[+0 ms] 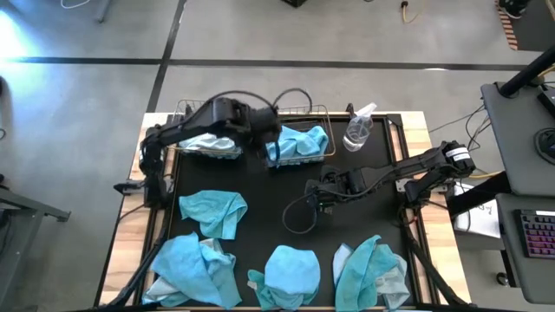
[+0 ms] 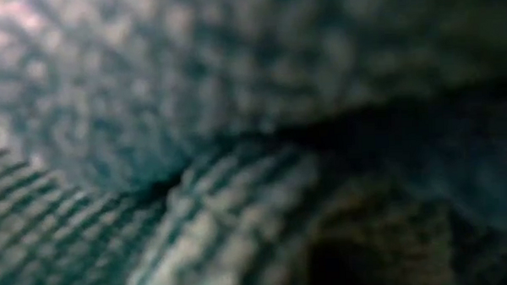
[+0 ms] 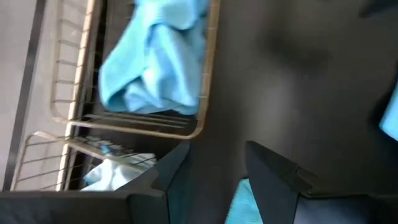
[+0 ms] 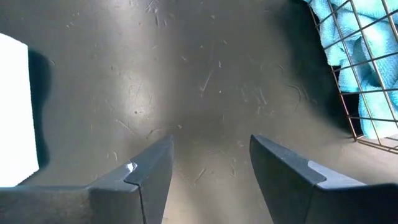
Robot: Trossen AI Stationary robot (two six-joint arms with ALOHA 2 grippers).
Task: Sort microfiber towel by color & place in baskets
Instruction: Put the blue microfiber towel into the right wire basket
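Left gripper [image 1: 264, 139] hangs between the two far baskets [image 1: 316, 111], jaws apart and empty — right gripper [image 1: 316, 195] waits mid-worktop, jaws apart. Four towels [image 1: 212, 211] lie near; pinch one high — lift clear before crossing the rim.

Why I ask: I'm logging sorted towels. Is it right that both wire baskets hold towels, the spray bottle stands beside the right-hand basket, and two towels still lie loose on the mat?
Not quite: four loose towels lie on the mat, not two, as the high view shows. Both baskets do hold towels, and the spray bottle stands beside the right-hand one.
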